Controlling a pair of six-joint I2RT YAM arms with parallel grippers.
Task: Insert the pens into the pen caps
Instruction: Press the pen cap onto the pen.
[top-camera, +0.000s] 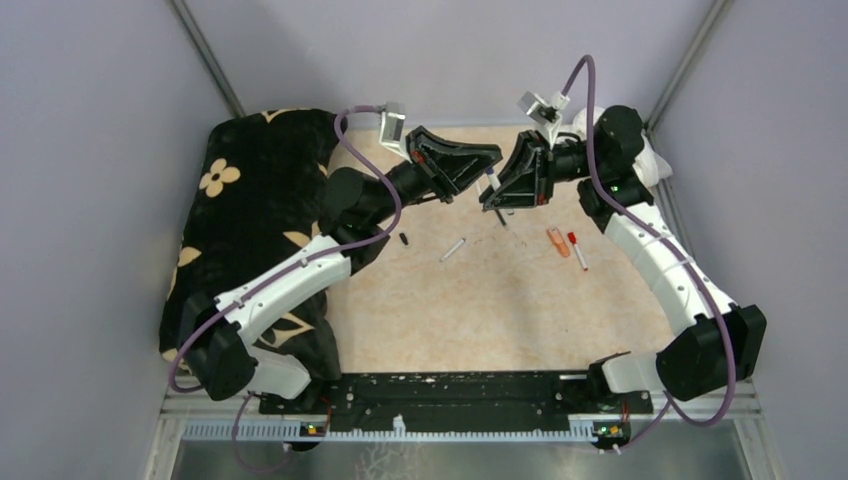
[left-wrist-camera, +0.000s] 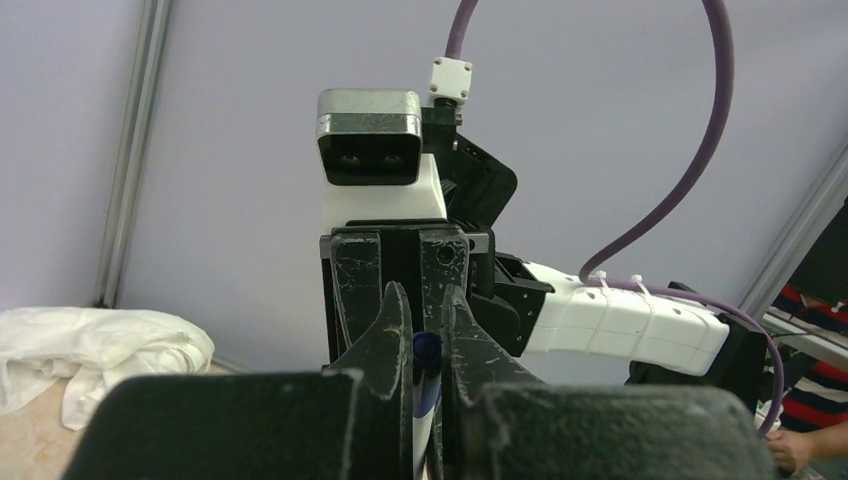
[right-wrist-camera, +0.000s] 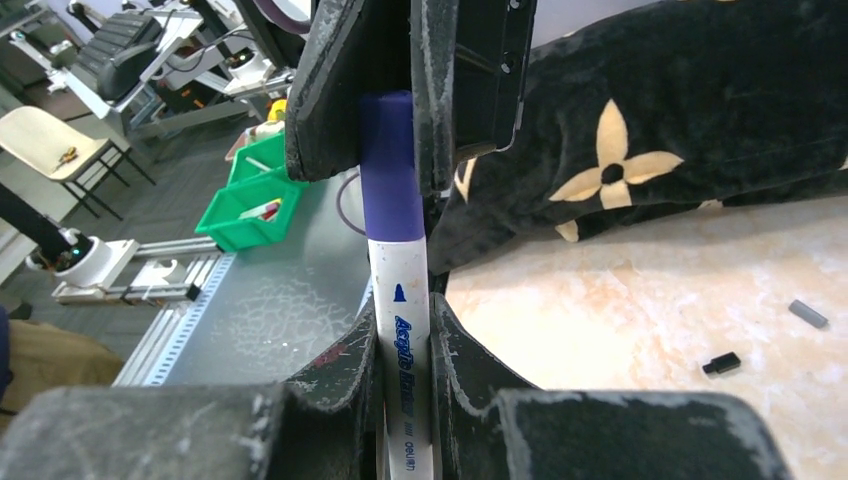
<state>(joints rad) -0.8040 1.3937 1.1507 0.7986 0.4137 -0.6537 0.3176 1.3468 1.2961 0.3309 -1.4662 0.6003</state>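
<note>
My right gripper (right-wrist-camera: 408, 345) pinches the white pen (right-wrist-camera: 408, 290) by its barrel. My left gripper (left-wrist-camera: 425, 305) is pressed onto the purple cap (right-wrist-camera: 390, 170) at that pen's end, upper centre of the top view. Lower on the surface (top-camera: 500, 310) lie a loose pen (top-camera: 453, 249), an orange highlighter (top-camera: 557, 241) and a red-capped pen (top-camera: 577, 250).

The near half of the table (top-camera: 480, 320) lies open. Farther back a grey pen (top-camera: 453, 249), black cap (top-camera: 405, 239), highlighter (top-camera: 557, 242) and red-capped pen (top-camera: 577, 250) lie scattered; a flowered cloth (top-camera: 250, 170) blocks the left.
</note>
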